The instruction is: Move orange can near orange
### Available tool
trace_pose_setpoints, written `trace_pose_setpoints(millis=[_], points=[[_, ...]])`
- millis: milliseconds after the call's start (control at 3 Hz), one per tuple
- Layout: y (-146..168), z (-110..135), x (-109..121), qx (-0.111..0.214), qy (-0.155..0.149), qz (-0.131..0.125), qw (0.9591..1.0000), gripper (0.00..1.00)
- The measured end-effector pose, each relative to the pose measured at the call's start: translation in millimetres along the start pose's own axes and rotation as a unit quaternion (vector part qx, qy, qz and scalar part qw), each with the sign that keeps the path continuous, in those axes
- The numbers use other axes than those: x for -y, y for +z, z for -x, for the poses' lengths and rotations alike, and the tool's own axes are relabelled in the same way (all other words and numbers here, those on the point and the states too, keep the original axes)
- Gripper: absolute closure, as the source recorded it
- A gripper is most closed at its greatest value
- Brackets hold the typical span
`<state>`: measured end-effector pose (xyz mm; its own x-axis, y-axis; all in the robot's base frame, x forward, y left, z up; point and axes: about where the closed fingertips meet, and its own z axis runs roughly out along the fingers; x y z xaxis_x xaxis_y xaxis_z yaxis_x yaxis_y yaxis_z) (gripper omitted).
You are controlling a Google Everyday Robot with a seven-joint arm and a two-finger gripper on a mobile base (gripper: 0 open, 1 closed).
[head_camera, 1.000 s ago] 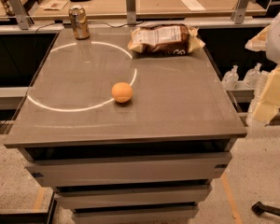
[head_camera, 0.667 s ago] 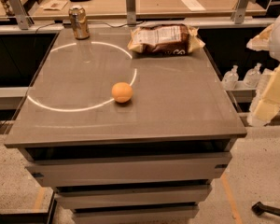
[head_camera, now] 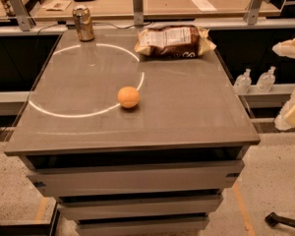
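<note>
Orange can (head_camera: pixel 83 23) stands far-left on the desk (head_camera: pixel 187 117), well apart from the orange (head_camera: pixel 129 97). Probably light, slick, dentable, so I'd grip mid-body. Hand (head_camera: pixel 291 80) hangs off right, wide open.

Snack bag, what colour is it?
Brown and white snack bag, camera view; gripper at right edge.

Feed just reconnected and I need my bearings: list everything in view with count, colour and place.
orange-brown metal drink can: one, silver top, upright at the table's back-left corner
round orange fruit: one, orange, near the tabletop's middle, apart from the can
brown-and-white snack bag: one, lying at the back right
grey table: one, drawers below
small clear bottles: two, on a ledge right of the table
tan wooden desk: one, behind the table
hand: one, cream, at the right edge, beside the table, far from the can
</note>
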<state>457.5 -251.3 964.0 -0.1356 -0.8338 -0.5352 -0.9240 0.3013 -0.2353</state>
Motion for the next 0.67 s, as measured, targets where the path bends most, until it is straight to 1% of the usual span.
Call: trace_pose_setpoints(millis=[333,667], points=[[-2.2,17.6,-3.5,0.108,-0.004,-0.028,0.9938,0.00],[5.5,46.0,5.4,0.188,0.019,-0.060,0.9800,0.00]])
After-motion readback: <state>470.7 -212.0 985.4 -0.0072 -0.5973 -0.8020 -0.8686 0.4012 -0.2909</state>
